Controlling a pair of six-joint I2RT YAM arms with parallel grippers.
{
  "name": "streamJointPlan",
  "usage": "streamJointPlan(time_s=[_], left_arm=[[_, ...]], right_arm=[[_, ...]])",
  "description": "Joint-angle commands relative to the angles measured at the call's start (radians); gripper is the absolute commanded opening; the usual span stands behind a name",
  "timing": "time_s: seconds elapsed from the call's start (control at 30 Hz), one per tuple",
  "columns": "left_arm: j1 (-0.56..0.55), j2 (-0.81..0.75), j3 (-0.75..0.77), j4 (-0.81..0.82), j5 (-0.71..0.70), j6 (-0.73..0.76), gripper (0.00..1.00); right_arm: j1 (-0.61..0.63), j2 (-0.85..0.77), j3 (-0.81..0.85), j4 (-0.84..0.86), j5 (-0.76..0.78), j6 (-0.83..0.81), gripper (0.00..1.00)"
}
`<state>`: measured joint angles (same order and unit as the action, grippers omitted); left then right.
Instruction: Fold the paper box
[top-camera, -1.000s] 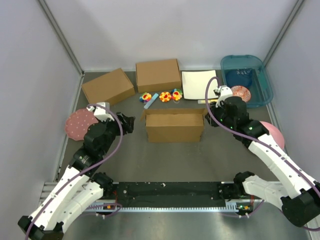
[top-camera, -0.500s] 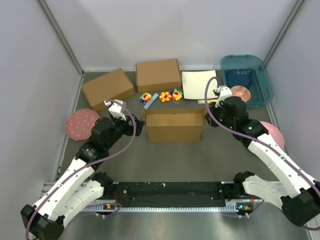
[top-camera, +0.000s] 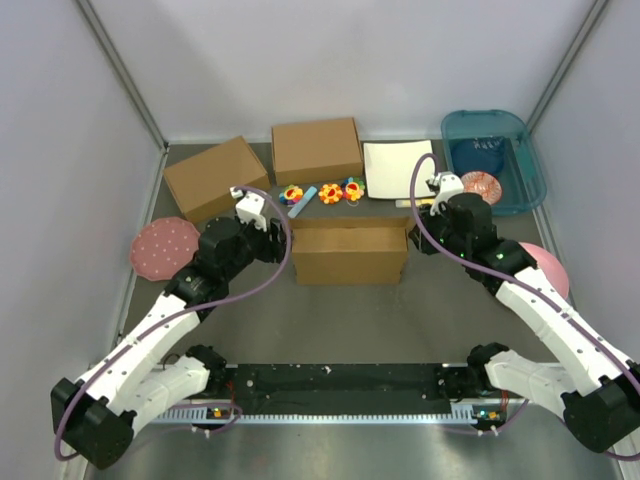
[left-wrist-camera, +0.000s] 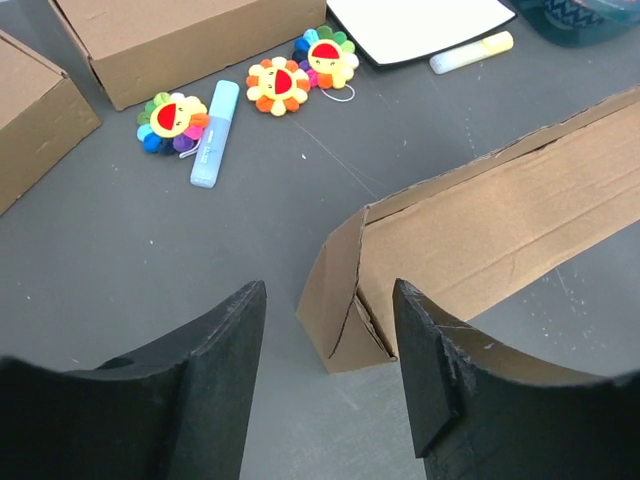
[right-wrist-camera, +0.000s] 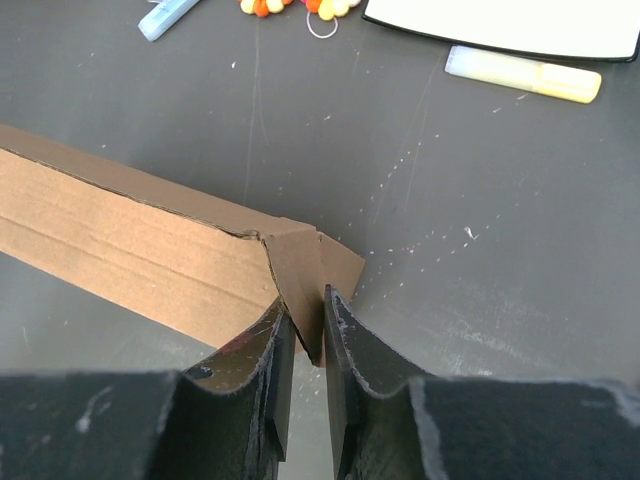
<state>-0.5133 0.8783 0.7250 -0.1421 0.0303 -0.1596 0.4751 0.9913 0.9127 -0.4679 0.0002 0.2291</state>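
Note:
The paper box is brown corrugated cardboard, standing mid-table with its walls raised. My right gripper is shut on the box's right end flap, pinching it between both fingers. My left gripper is open and empty, right at the box's left end; in the left wrist view that left corner flap sits just ahead of my open fingers, not touching them. The box's long wall runs away to the right.
Two smaller brown boxes stand at the back, beside a white sheet. Flower toys, a blue marker and a yellow marker lie behind the box. A teal bin and pink plates flank the sides.
My left arm has swung right and forward from near the pink plate to the box's left end, gripper open. The right gripper has stayed on the right flap.

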Motion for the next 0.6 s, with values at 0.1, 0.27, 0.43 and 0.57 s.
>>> streamJointPlan(time_s=[0.1, 0.27, 0.43, 0.57], left_arm=[[0.004, 0.008, 0.039, 0.032, 0.003, 0.049, 0.52], [0.004, 0.024, 0.039, 0.036, -0.001, 0.061, 0.49], [0.004, 0.053, 0.047, 0.039, 0.0, 0.071, 0.45], [0.004, 0.057, 0.037, 0.042, -0.003, 0.066, 0.4]], right_arm=[[0.013, 0.0, 0.045, -0.003, -0.023, 0.012, 0.17], [0.011, 0.0, 0.043, -0.003, -0.028, 0.013, 0.17], [0.014, -0.003, 0.041, -0.005, -0.032, 0.021, 0.17], [0.014, -0.01, 0.043, -0.009, -0.034, 0.021, 0.16]])
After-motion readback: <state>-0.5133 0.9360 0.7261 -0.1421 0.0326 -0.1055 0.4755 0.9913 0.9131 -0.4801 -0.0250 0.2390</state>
